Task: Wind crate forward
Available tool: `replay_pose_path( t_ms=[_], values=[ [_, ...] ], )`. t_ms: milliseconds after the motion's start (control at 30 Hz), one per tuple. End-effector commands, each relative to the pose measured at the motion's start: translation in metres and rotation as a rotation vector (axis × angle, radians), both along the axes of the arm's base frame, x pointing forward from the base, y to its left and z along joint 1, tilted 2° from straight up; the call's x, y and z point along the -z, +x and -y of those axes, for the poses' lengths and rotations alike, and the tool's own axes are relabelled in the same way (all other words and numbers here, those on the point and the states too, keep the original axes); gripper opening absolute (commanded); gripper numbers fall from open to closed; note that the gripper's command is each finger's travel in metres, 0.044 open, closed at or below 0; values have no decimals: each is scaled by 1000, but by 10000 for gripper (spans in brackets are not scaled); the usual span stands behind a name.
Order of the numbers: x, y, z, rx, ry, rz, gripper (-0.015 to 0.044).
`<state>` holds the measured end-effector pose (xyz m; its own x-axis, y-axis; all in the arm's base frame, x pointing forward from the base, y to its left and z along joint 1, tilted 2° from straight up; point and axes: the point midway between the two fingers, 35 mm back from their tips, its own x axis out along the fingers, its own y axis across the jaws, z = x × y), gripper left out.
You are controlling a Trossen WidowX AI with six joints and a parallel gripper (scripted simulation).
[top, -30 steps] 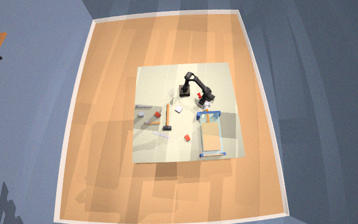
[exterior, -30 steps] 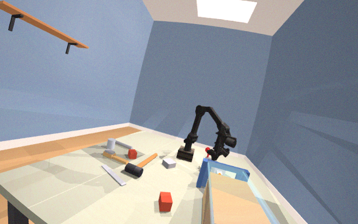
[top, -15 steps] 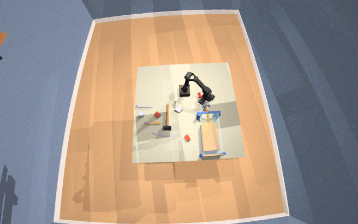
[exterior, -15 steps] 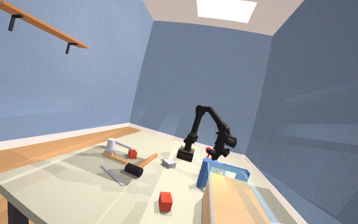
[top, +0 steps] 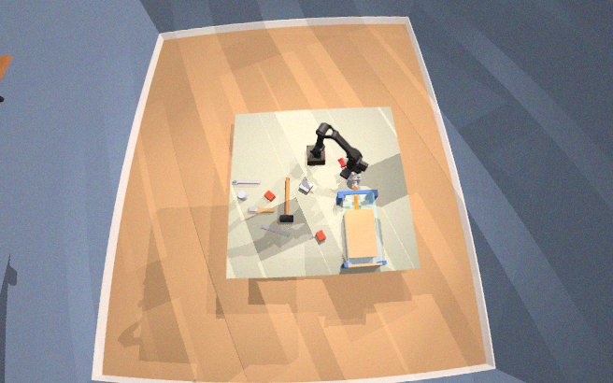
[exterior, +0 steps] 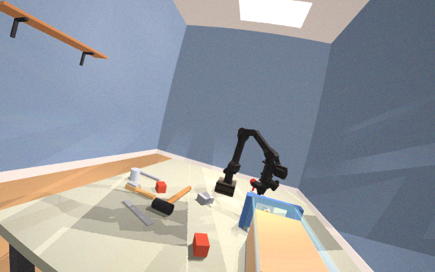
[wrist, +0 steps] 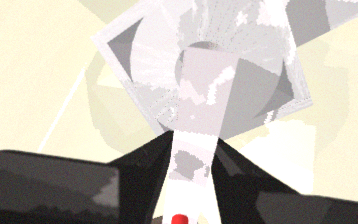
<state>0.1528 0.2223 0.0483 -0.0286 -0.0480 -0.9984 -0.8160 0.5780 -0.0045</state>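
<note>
The wooden crate [top: 361,234] [exterior: 282,242] looks flat inside the clear-panelled cubby. A gap shows between its front and the blue frame [top: 370,193] [exterior: 245,212] at the mouth. An orange strap [top: 356,201] runs from the crate through the mouth to the grey winch [top: 354,182] [wrist: 150,65]. The pale winch handle [wrist: 205,95] lies over the winch's top centre; its key is hidden. Its red knob [top: 342,163] [exterior: 252,181] [wrist: 180,219] is on the robot-base side. My gripper [top: 353,173] [exterior: 261,191] [wrist: 192,140] is shut on the handle's arm, beside the winch.
A mallet [top: 287,218] [exterior: 162,206], a brush [top: 262,210], a flat grey bar [top: 276,230] [exterior: 137,212], a wrench [top: 246,182], a white cylinder [top: 242,195] [exterior: 134,174], a grey block [top: 306,187] [exterior: 205,198] and red blocks [top: 269,195] [top: 320,235] [exterior: 201,245] lie left of the cubby.
</note>
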Motion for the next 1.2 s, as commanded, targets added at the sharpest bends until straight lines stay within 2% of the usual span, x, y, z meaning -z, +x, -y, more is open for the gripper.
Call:
replay_pose_path(
  t_ms=[0,533,1167],
  values=[
    [4,-1,-1,20,3,-8,0],
    [4,-3,-2,64,4,-7,0],
    [4,2,1,-80,-1,-10,0]
  ],
)
